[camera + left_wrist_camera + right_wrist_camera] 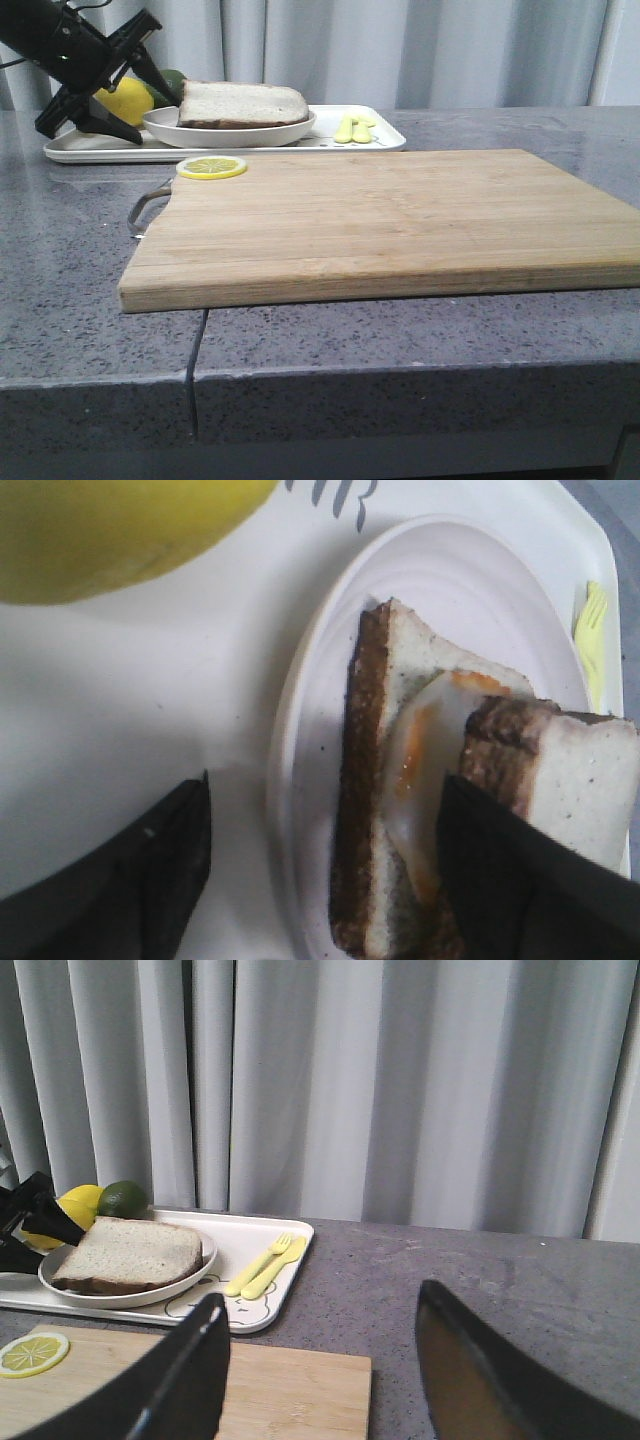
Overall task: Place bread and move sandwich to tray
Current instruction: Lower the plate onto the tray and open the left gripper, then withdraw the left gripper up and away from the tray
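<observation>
The left gripper [135,95] is being held at the far left, jaws spread wide apart over the left edge of the round white plate [230,133], nothing clamped. The sandwich [440,810] is lying on that plate, egg showing between the brown-crusted slices; its top bread [243,103] is tilted. The plate is sitting on the tray [385,140], beside a lemon [124,100] and a yellow fork [262,1263]. The right gripper [320,1370] is being held open, empty, over the right side of the table. The cutting board [390,225] is lying near, with a lemon slice [211,167] at its far left corner.
</observation>
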Robot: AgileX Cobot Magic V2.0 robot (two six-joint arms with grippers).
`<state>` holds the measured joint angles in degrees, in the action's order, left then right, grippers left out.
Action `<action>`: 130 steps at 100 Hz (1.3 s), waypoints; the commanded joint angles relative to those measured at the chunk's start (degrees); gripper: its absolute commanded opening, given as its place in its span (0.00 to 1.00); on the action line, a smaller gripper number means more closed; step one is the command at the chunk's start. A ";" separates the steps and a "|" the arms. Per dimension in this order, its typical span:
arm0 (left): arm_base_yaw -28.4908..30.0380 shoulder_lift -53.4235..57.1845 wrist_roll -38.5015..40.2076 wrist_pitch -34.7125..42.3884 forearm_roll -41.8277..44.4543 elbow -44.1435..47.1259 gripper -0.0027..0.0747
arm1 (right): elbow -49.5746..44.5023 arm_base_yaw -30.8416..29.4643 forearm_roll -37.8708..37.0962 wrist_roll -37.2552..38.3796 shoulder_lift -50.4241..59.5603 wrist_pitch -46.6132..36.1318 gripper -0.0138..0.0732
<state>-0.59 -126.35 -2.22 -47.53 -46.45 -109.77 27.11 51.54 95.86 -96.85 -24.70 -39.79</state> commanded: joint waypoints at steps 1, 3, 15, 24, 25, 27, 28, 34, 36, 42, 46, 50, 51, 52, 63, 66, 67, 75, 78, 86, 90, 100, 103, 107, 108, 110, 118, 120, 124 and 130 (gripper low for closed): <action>0.13 4.62 0.36 0.26 -2.64 -1.86 0.65 | 1.44 -0.23 -2.75 -0.41 -0.13 0.73 0.65; 0.13 4.70 0.36 0.26 -2.64 -1.86 0.65 | 1.44 -0.23 -2.75 -0.41 -0.13 0.73 0.65; 0.23 5.57 0.36 0.26 -2.29 -1.86 0.65 | 1.44 -0.23 -2.75 -0.41 -0.13 0.73 0.65; 0.37 6.25 0.36 0.23 -1.44 -1.86 0.65 | 1.44 -0.23 -2.75 -0.41 -0.13 0.73 0.65; 0.37 6.39 0.36 0.11 -1.31 -1.86 0.65 | 1.44 -0.23 -2.75 -0.41 -0.13 0.73 0.65; 0.37 6.51 0.36 0.08 -0.74 -1.86 0.65 | 1.44 -0.23 -2.75 -0.41 -0.13 0.73 0.65; 0.37 6.49 0.36 0.08 -0.34 -1.86 0.65 | 1.44 -0.23 -2.75 -0.41 -0.13 0.73 0.65; 0.53 7.17 0.91 -0.40 1.55 -1.86 0.65 | 1.44 -0.23 -2.75 -0.41 -0.13 0.73 0.65; 0.59 7.34 1.17 -0.61 2.40 -1.86 0.65 | 1.44 -0.23 -2.75 -0.41 -0.13 0.73 0.65; 0.59 8.03 1.71 -1.50 5.08 -2.06 0.65 | 1.44 -0.23 -2.75 -0.41 -0.13 0.73 0.65; 0.75 8.44 1.85 -2.43 6.36 -2.29 0.65 | 1.44 -0.23 -2.75 -0.41 -0.13 0.73 0.65; 0.77 8.71 1.83 -3.45 7.60 -3.03 0.65 | 1.44 -0.23 -2.75 -0.41 -0.13 0.73 0.65; 0.87 8.82 1.83 -3.89 7.99 -3.28 0.65 | 1.44 -0.23 -2.75 -0.41 -0.13 0.73 0.65; 0.87 8.82 1.83 -4.08 8.11 -3.41 0.65 | 1.44 -0.23 -2.75 -0.41 -0.13 0.73 0.65; 1.50 10.33 1.83 -6.55 8.61 -5.78 0.65 | 1.44 -0.23 -2.76 -0.41 -0.13 0.48 0.65; 1.49 10.87 1.83 -7.02 8.61 -6.32 0.65 | 1.44 -0.23 -2.76 -0.41 -0.13 0.48 0.65; 1.49 11.21 1.83 -7.14 8.61 -6.45 0.65 | 1.44 -0.23 -2.76 -0.41 -0.13 0.48 0.65; 1.62 13.28 1.83 -7.84 9.59 -7.85 0.65 | 1.44 -0.23 -2.76 -0.41 -0.13 0.22 0.65; 1.62 14.22 1.83 -7.94 10.79 -8.26 0.65 | 1.44 -0.23 -2.76 -0.41 -0.13 0.22 0.65; 1.62 17.87 1.83 -7.95 15.45 -8.78 0.65 | 1.44 -0.23 -2.76 -0.41 -0.13 -0.21 0.65; 1.62 20.11 1.83 -7.95 18.14 -8.78 0.65 | 1.44 -0.23 -2.76 -0.41 -0.13 -0.43 0.65; 0.88 25.90 1.83 -8.05 25.91 -8.40 0.65 | 1.44 -0.23 -2.76 -0.41 -0.13 -1.38 0.65; 0.54 27.77 1.83 -7.55 28.82 -7.94 0.65 | 1.44 -0.23 -2.76 -0.41 -0.13 -1.62 0.65; -0.05 30.75 1.83 -6.51 31.54 -6.75 0.65 | 1.44 -0.23 -2.76 -0.41 -0.13 -1.76 0.65; -0.09 31.25 1.83 -6.29 32.42 -6.48 0.65 | 1.44 -0.23 -2.76 -0.41 -0.13 -1.84 0.65; -0.33 32.80 1.83 -5.58 33.50 -5.61 0.65 | 1.44 -0.23 -2.76 -0.41 -0.13 -1.84 0.65; -0.77 39.70 1.50 -1.23 34.07 -0.72 0.65 | 1.44 -0.23 -2.76 -0.41 -0.13 -1.84 0.65; -0.90 40.92 1.10 -0.28 33.91 1.06 0.65 | 1.44 -0.23 -2.76 -0.41 -0.13 -1.84 0.65; -1.11 44.82 0.66 2.60 33.91 5.22 0.65 | 1.44 -0.23 -2.76 -0.41 -0.13 -1.84 0.65; -1.68 51.10 -0.67 7.07 33.32 11.88 0.65 | 1.44 -0.23 -2.76 -0.41 -0.13 -1.84 0.65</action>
<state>-1.25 -84.14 -1.49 -49.60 -12.55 -104.14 27.11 51.54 95.95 -96.99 -24.70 -42.12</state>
